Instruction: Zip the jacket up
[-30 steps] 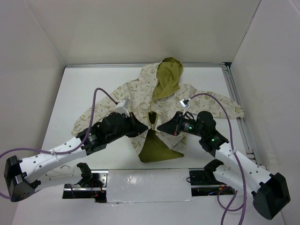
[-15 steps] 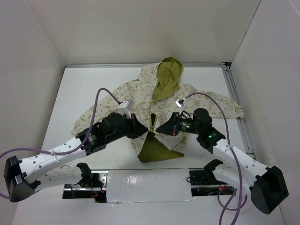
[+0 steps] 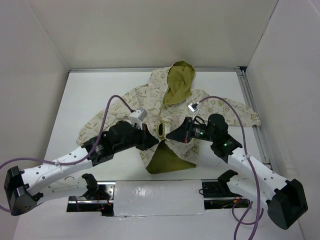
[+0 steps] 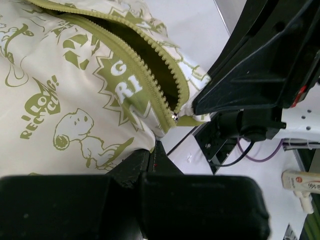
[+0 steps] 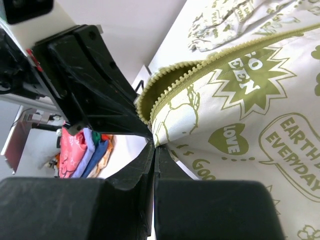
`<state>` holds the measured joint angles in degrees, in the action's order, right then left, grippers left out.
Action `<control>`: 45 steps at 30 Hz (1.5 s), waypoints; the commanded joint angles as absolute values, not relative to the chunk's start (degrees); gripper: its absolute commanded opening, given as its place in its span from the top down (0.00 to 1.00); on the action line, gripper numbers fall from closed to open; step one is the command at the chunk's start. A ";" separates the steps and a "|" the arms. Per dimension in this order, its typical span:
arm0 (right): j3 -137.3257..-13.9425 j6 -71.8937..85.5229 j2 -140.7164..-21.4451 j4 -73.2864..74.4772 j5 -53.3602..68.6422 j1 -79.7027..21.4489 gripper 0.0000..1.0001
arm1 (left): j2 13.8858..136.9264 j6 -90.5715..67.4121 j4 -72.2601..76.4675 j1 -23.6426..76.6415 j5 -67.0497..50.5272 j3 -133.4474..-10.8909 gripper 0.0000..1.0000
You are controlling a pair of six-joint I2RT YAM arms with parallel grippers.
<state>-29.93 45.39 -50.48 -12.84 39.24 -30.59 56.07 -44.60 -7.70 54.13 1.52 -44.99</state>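
Top view: shows the jacket point(image 3: 145, 97) flat mid-table, hood away from the arms, zipper point(image 3: 161, 120) running hem-to-hood, left gripper point(image 3: 151, 142) and right gripper point(image 3: 170, 135) nose to nose at the hem end. Left wrist: shows fingers point(image 4: 132, 162) pinched shut on the hem, slider point(image 4: 174, 116) just ahead. Right wrist: same deal, clamped shut on the opposite edge.

This is a robotics lab test cell. A white tabletop point(image 3: 90, 95) is boxed in by plain white panels point(image 3: 150, 30) on its far, left and right edges. A metal rail point(image 3: 252, 115) lines the right edge. The left arm point(image 3: 55, 167) and right arm point(image 3: 255, 172) are bolted at the near edge and trail purple cables point(image 3: 103, 120).
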 commanded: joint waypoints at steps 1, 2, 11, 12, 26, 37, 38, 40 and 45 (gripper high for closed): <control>-34.19 46.58 -51.06 -17.57 41.04 -29.71 1.00 | 56.33 -41.66 -7.20 54.40 -2.11 -45.17 1.00; -34.45 46.58 -51.59 -18.01 41.74 -29.62 1.00 | 56.69 -42.01 -8.16 54.67 -1.85 -45.52 1.00; -37.88 38.94 -52.74 -7.56 42.65 -30.50 1.00 | 55.29 -40.26 -10.10 55.55 -1.23 -45.79 1.00; -36.23 39.28 -52.21 -8.25 42.63 -30.41 1.00 | 55.20 -39.56 -9.93 55.55 -1.32 -46.05 1.00; -37.09 33.58 -52.47 -3.61 42.10 -33.47 0.89 | 55.28 -42.54 -16.86 55.55 1.56 -51.41 1.00; -36.83 30.23 -52.47 -5.36 44.29 -36.03 0.47 | 58.54 -45.18 -24.53 55.55 0.53 -58.36 1.00; -36.83 30.23 -52.64 -5.71 44.12 -36.04 0.47 | 58.36 -45.09 -24.43 55.46 0.44 -58.27 1.00; -36.39 31.55 -53.00 -8.16 44.47 -36.03 0.50 | 58.10 -45.09 -24.17 55.55 -0.43 -58.01 1.00; -35.59 34.27 -54.05 -14.41 45.52 -35.95 0.77 | 57.48 -45.62 -24.17 55.55 -0.61 -57.04 1.00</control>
